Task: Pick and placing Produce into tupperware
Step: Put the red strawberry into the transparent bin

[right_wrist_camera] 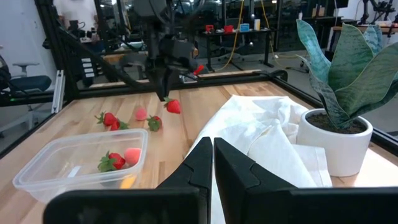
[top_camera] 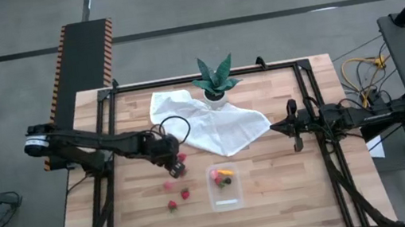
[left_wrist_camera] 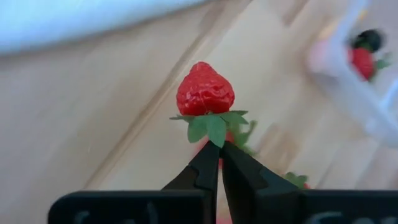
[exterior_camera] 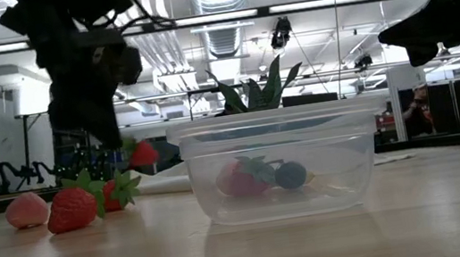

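left tool (left_wrist_camera: 219,149) closed on the green leaves of a strawberry (left_wrist_camera: 205,90), berry hanging clear above the counter (top_camera: 278,191), just off the cloth (top_camera: 213,128) edge. in high view the berry is mostly hidden under the tool; only a red bit shows. low view: tool is a dark mass, berry seen beside it above the other fruit.

tub (top_camera: 225,187) sits on the counter, near middle-front, right of the left tool. inside: red piece, pink piece, dark round, yellow-orange sliver; shapes blur through the clear wall in low view. a pale strip lies in its near half, can't tell what.

loose produce on the counter left of the tub: pink one (top_camera: 168,185), two red berries (top_camera: 185,193) (top_camera: 173,206). in low view one more berry at the pic's left edge is cut off.

right tool (right_wrist_camera: 211,152) closed, nothing held, held above the counter's right side, off the cloth's right corner. potted plant (top_camera: 216,83) stands on the cloth at the back edge. a person shows far off in the room, low view, small.
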{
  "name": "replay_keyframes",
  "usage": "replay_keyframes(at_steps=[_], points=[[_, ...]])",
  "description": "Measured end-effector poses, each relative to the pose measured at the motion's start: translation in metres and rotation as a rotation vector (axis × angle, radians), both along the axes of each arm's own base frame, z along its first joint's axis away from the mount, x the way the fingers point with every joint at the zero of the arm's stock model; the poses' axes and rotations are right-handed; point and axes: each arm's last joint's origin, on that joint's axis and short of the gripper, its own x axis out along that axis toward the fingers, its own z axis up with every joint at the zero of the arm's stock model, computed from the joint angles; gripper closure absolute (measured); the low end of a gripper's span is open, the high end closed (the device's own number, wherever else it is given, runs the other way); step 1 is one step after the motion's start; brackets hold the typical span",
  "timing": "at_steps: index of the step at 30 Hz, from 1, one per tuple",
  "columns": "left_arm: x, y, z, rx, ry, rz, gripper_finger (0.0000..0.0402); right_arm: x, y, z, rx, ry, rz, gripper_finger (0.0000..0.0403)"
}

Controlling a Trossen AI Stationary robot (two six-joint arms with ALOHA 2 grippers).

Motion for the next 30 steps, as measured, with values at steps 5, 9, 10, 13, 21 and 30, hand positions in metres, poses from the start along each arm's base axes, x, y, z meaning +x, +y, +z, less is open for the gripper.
replay_keyframes(at_steps=[5, 9, 10, 13, 21, 30], points=[[0.011, -0.001, 0.022, 0.045, -0.079, -0.086, 0.0402, 0.000, 0.000, 0.000, 0.000, 0.000, 0.000, 0.0394], [0.020, -0.002, 0.041, 0.073, -0.155, -0.137, 0.0402, 0.000, 0.000, 0.000, 0.000, 0.000, 0.000, 0.0394], [0.022, -0.002, 0.045, 0.082, -0.173, -0.149, 0.0402, 0.000, 0.000, 0.000, 0.000, 0.001, 0.000, 0.0394], [0.028, -0.005, 0.053, 0.091, -0.262, -0.196, 0.0402, 0.000, 0.000, 0.000, -0.001, 0.003, 0.000, 0.0394], [0.036, -0.016, 0.062, 0.062, -0.398, -0.290, 0.0402, 0.000, 0.000, 0.000, -0.001, 0.003, 0.000, 0.0394], [0.059, -0.034, 0.043, 0.010, -0.424, -0.379, 0.0401, 0.000, 0.000, 0.000, 0.000, 0.003, 0.000, 0.0394]])
